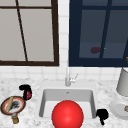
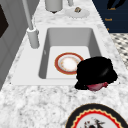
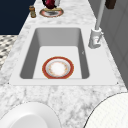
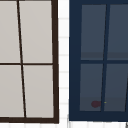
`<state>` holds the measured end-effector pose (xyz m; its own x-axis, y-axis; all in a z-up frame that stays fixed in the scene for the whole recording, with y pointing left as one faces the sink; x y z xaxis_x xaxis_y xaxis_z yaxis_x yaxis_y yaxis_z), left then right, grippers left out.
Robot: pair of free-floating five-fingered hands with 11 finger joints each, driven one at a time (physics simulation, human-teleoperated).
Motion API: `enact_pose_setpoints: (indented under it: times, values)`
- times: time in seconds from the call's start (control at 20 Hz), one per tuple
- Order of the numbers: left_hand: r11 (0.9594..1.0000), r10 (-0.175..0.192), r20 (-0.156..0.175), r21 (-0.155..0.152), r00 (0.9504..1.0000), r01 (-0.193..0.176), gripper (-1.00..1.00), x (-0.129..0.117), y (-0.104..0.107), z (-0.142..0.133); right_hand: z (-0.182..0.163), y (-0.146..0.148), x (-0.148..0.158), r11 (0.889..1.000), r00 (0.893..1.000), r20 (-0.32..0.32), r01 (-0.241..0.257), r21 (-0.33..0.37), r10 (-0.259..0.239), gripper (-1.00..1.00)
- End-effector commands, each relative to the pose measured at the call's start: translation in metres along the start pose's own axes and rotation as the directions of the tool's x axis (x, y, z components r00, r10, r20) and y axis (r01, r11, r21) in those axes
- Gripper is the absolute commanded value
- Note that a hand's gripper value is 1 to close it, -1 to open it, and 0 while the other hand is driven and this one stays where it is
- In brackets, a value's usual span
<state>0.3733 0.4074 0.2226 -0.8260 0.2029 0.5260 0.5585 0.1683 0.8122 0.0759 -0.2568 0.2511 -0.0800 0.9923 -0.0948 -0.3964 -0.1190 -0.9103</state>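
Up left, the left hand [image 1: 25, 90] curls round a red thing [image 1: 28, 95] beside the plate [image 1: 13, 105]; the right hand [image 1: 102, 115], fingers curled on nothing, hovers by the sink [image 1: 67, 96].

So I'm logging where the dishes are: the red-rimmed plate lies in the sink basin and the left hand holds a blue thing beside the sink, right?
Nearly: the plate does lie in the sink basin, but the thing in the left hand is dark red, not blue, as the left side view shows.

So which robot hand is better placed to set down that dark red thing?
Left robot hand: its curled fingers already hold the small dark red object, beside the red-rimmed round plate. The right hangs by the sink.
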Motion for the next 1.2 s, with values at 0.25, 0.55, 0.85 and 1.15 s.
enact_pose_setpoints:
  times: [0.25,0.55,0.85,1.15]
  values:
    - [1.0,-0.001,-0.009,0.0,1.0,0.001,1.0,-0.007,0.004,-0.061,0.0,0.0,0.0,1.0,1.0,0.0,0.0,0.0,0.0,0.0]
    - [1.0,0.0,-0.012,-0.007,0.9999,0.0,1.0,-0.016,-0.004,-0.105,0.0,0.0,0.0,1.0,1.0,0.0,0.0,0.0,0.0,0.0]
    - [0.9999,0.002,-0.014,-0.013,0.9999,-0.002,1.0,-0.026,-0.015,-0.15,0.0,0.0,0.0,1.0,1.0,0.0,0.0,0.0,0.0,0.0]
    - [0.9995,0.003,-0.029,-0.03,0.9996,-0.004,1.0,-0.038,-0.031,-0.193,0.0,0.0,0.0,1.0,1.0,0.0,0.0,0.0,0.0,0.0]
